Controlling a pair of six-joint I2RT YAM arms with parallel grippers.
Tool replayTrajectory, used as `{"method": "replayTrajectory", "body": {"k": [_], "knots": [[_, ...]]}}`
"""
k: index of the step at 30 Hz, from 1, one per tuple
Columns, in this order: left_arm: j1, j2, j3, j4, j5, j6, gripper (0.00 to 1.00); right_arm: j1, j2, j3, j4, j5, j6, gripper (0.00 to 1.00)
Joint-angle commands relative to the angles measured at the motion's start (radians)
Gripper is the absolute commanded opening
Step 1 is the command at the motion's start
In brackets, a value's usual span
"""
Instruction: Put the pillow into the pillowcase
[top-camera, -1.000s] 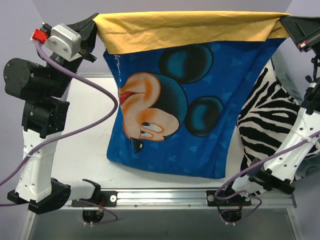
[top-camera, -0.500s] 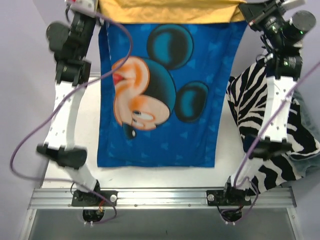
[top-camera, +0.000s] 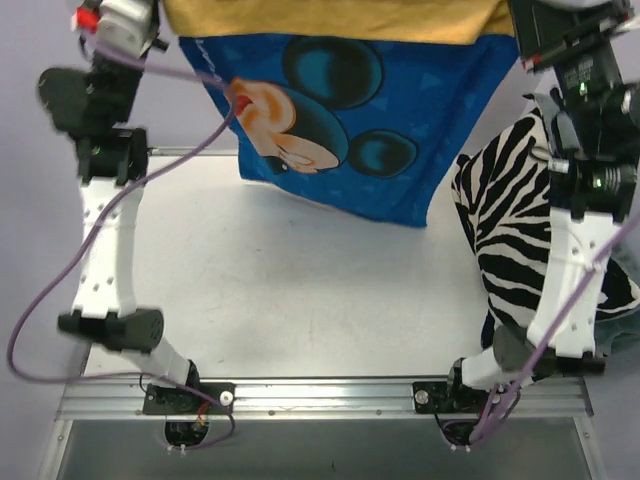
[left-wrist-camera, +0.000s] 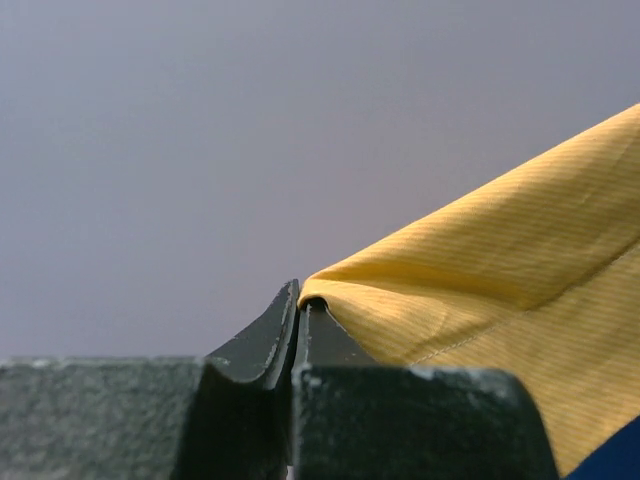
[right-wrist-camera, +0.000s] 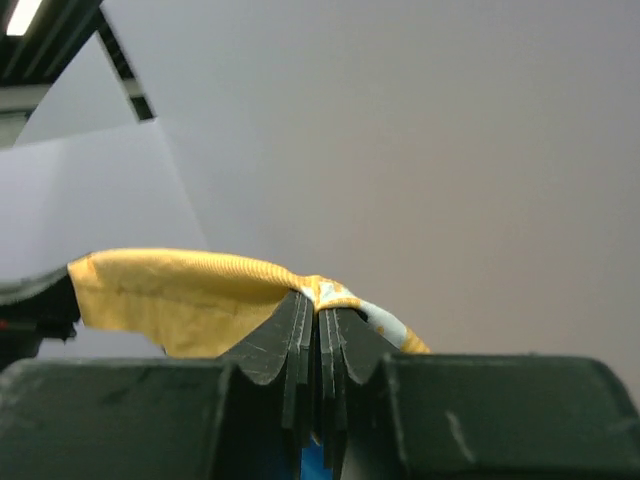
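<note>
White-shelled left arm (top-camera: 108, 250) and right arm (top-camera: 572, 290), black joints, looping purple cables (top-camera: 12, 340), dark end effector fingers (left-wrist-camera: 260, 345).

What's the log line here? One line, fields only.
left fingers: shut on pillowcase top corner | right fingers: shut on other corner | pillowcase: hanging between arms | pillow: not seen | zebra blanket: right side

R gripper (right-wrist-camera: 318, 312) tight on yellow pillowcase (right-wrist-camera: 180, 295) edge; grey wall (right-wrist-camera: 450, 150) behind

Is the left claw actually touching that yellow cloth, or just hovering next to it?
Touching. The left wrist view shows the left gripper shut on a corner of the pillowcase, with the yellow cloth pinched between its tips.
</note>
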Motion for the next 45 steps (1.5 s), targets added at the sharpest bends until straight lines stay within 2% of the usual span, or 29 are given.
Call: {"method": "replayTrajectory", "body": {"k": [1,2,3,4,5,6,7,8,9,10,11,12,14,15,19,23,25,28,30,32,34,36,39,40,41,42,43,44,45], "knots": [[0.169,-0.287,-0.294,0.324,-0.032,0.018,0.00,-0.059,-0.209,-0.237,0.202,0.024,-0.054,0.00],[0.185,-0.397,-0.388,0.329,0.036,0.023,0.00,-0.059,-0.240,-0.313,0.163,-0.059,-0.075,0.00],[0.206,-0.460,-0.490,0.319,0.179,0.030,0.00,-0.059,-0.293,-0.377,0.013,-0.110,-0.097,0.00],[0.209,-0.529,-0.627,0.303,0.273,0.076,0.00,-0.057,-0.321,-0.539,-0.069,-0.160,-0.165,0.00],[0.209,-0.665,-0.850,0.215,0.362,0.111,0.00,-0.051,-0.349,-0.626,-0.249,-0.250,-0.222,0.00],[0.209,-0.729,-0.967,0.120,0.550,0.230,0.00,-0.048,-0.397,-0.707,-0.351,-0.259,-0.285,0.00],[0.208,-0.793,-1.050,-0.011,0.623,0.348,0.00,-0.048,-0.421,-0.808,-0.433,-0.277,-0.439,0.00],[0.205,-0.909,-1.210,-0.324,0.677,0.478,0.00,-0.046,-0.435,-0.949,-0.614,-0.300,-0.533,0.00],[0.202,-0.962,-1.278,-0.449,0.738,0.656,0.00,-0.046,-0.451,-1.022,-0.701,-0.281,-0.630,0.00],[0.199,-1.011,-1.335,-0.555,0.748,0.728,0.00,-0.048,-0.458,-1.080,-0.767,-0.265,-0.688,0.00],[0.197,-1.083,-1.424,-0.797,0.762,0.828,0.00,-0.051,-0.456,-1.169,-0.899,-0.259,-0.835,0.00],[0.197,-1.114,-1.455,-0.915,0.768,1.018,0.00,-0.051,-0.458,-1.201,-0.946,-0.227,-0.891,0.00],[0.183,-1.176,-1.510,-1.119,0.765,1.099,0.00,-0.051,-0.459,-1.275,-1.001,-0.178,-1.001,0.00],[0.176,-1.188,-1.553,-1.173,0.762,1.189,0.00,-0.053,-0.453,-1.289,-1.004,-0.143,-1.025,0.00],[0.058,-1.196,-1.632,-1.396,0.678,1.346,0.00,-0.049,-0.354,-1.292,-0.997,0.050,-1.117,0.00],[-0.143,-1.170,-1.751,-1.441,0.520,1.469,0.00,-0.057,-0.145,-1.173,-0.980,0.121,-1.106,0.00],[-0.182,-1.155,-1.819,-1.412,0.471,1.538,0.00,-0.047,-0.001,-1.057,-0.972,0.120,-1.042,0.00],[-0.235,-1.061,-1.847,-1.286,0.418,1.491,0.00,-0.013,0.172,-0.868,-0.986,0.100,-0.976,0.00],[-0.260,-1.012,-1.821,-1.275,0.423,1.497,0.00,0.003,0.236,-0.802,-1.012,0.057,-0.976,0.00],[-0.285,-0.961,-1.751,-1.277,0.446,1.468,0.00,0.009,0.236,-0.777,-1.100,0.040,-1.045,0.00],[-0.344,-0.944,-1.689,-1.277,0.495,1.358,0.00,0.003,0.202,-0.812,-1.173,0.034,-1.132,0.00],[-0.399,-0.924,-1.606,-1.283,0.524,1.240,0.00,-0.019,0.115,-0.910,-1.285,0.059,-1.316,0.00],[-0.551,-0.900,-1.537,-1.335,0.555,1.163,0.00,-0.046,-0.016,-1.033,-1.435,0.091,-1.573,0.00],[-0.662,-0.894,-1.528,-1.353,0.546,1.141,0.00,-0.045,-0.046,-1.059,-1.502,0.130,-1.624,0.05],[-0.715,-0.892,-1.522,-1.359,0.538,1.118,0.00,-0.039,-0.098,-1.079,-1.538,0.152,-1.678,0.14],[-0.783,-0.894,-1.517,-1.373,0.530,1.086,0.13,-0.025,-0.125,-1.128,-1.564,0.178,-1.774,0.43],[-0.842,-0.901,-1.517,-1.382,0.523,1.058,0.36,-0.020,-0.146,-1.146,-1.579,0.239,-1.805,0.58],[-0.963,-0.924,-1.514,-1.378,0.486,1.026,0.68,-0.020,-0.189,-1.162,-1.587,0.261,-1.830,0.66],[-1.013,-0.938,-1.502,-1.361,0.458,0.933,0.97,-0.042,-0.204,-1.159,-1.580,0.272,-1.858,0.80]]}}
